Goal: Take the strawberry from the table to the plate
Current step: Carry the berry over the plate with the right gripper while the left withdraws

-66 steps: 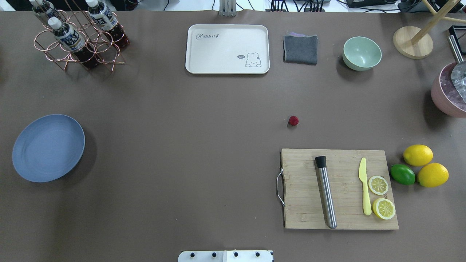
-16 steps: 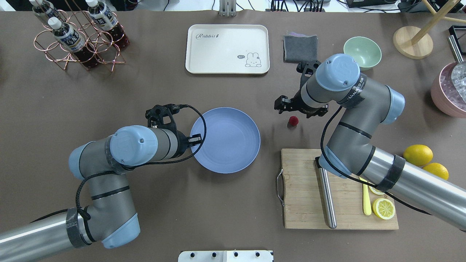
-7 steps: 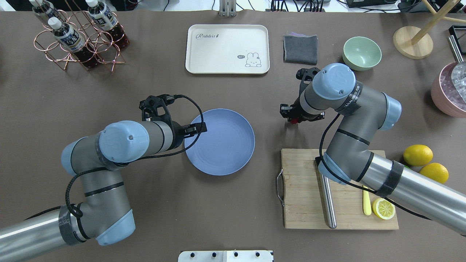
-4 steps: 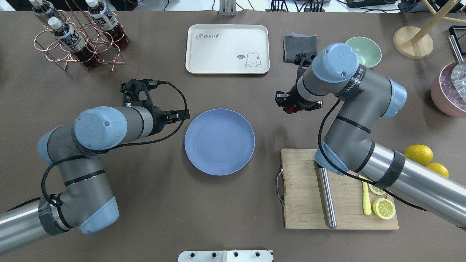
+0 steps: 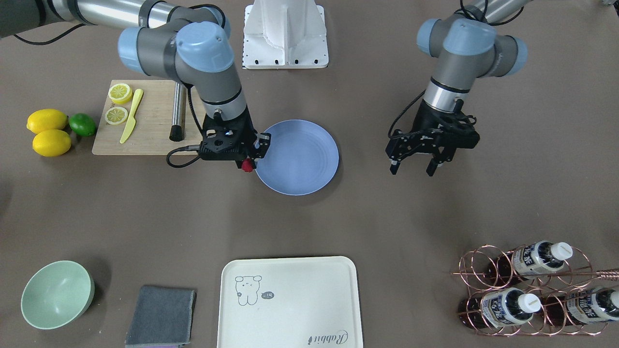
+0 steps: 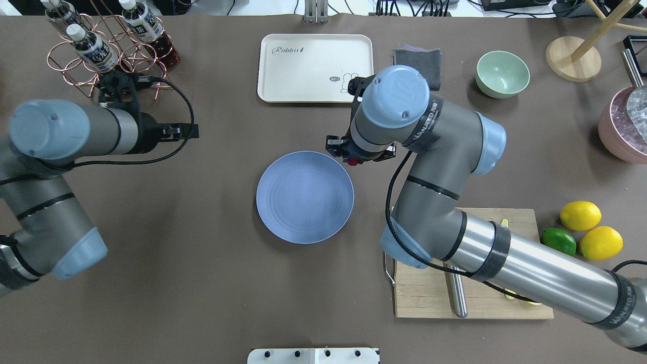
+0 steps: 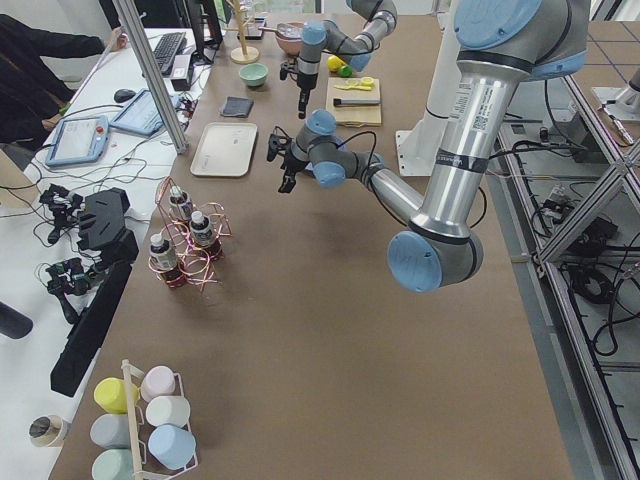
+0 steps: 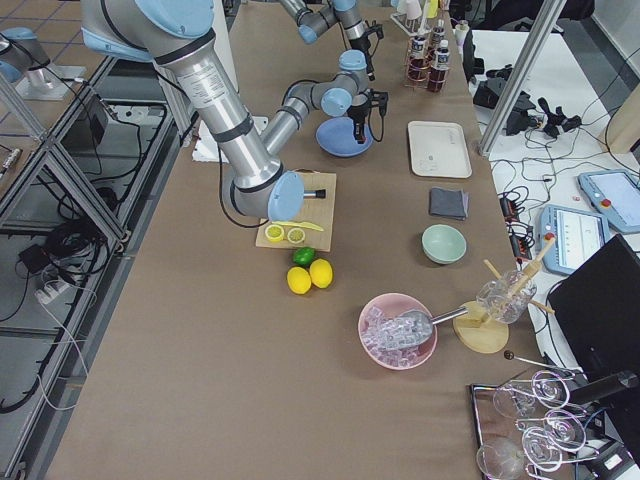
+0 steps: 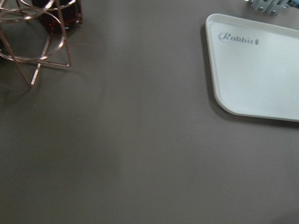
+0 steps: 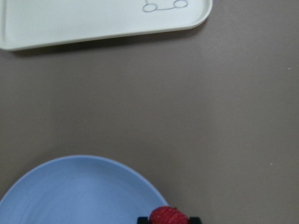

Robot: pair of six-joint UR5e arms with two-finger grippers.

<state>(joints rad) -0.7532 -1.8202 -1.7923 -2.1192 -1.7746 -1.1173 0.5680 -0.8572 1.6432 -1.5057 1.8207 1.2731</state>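
My right pincer (image 5: 247,161) was clenched on the tiny dark-red roundish strawberry (image 6: 353,161), held at the rim of the round matte blue-lavender plate (image 6: 305,202). It appeared lifted off the broad brown-grey table (image 6: 202,283). I judged the berry light, soft and easily bruised, so a gentle grip across its widest middle suited it. My left pincer (image 5: 411,170) hung released, well apart from the plate.

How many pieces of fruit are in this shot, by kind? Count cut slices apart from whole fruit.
whole lemons: 2
lime: 1
lemon slices: 2
strawberry: 1
Total: 6
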